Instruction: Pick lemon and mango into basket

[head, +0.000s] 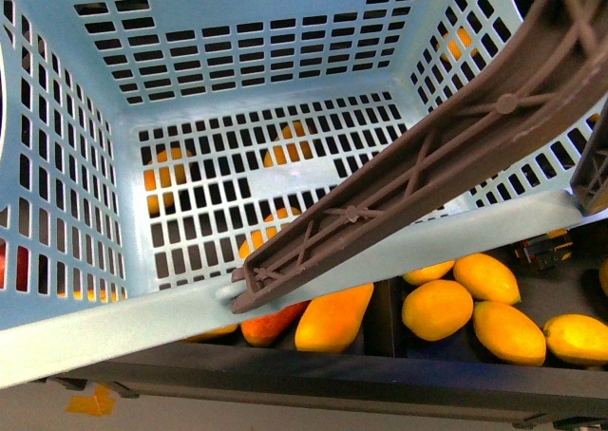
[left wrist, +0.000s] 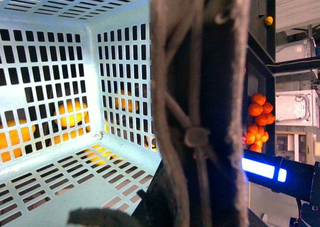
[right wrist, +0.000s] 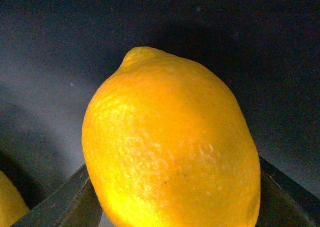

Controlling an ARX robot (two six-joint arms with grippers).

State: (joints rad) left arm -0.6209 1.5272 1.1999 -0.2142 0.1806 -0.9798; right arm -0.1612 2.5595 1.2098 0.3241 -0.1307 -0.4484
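Here, right end effector (right wrist: pixel 172 207) fingers (right wrist: pixel 67 199) flank lemon (right wrist: pixel 170 147), touching; whether clamped unclear

Basket (head: pixel 95 322): light teal, with a slotted lattice pattern on walls and floor. Handle (head: pixel 427 165): brown, ribbed with cross-bracing. Lemon (right wrist: pixel 170 147): yellow-orange, finely dimpled skin. Mango (head: pixel 332 319): plain yellow-orange. Neighbouring fruit (head: pixel 269 325): orange with red blush.

Grocery shop, I'd say — my teal shopping basket (head: pixel 114 322) over a dark display shelf (head: pixel 380 374) of loose yellow fruit (head: pixel 437 309), oranges (left wrist: pixel 259 119) piled nearby.
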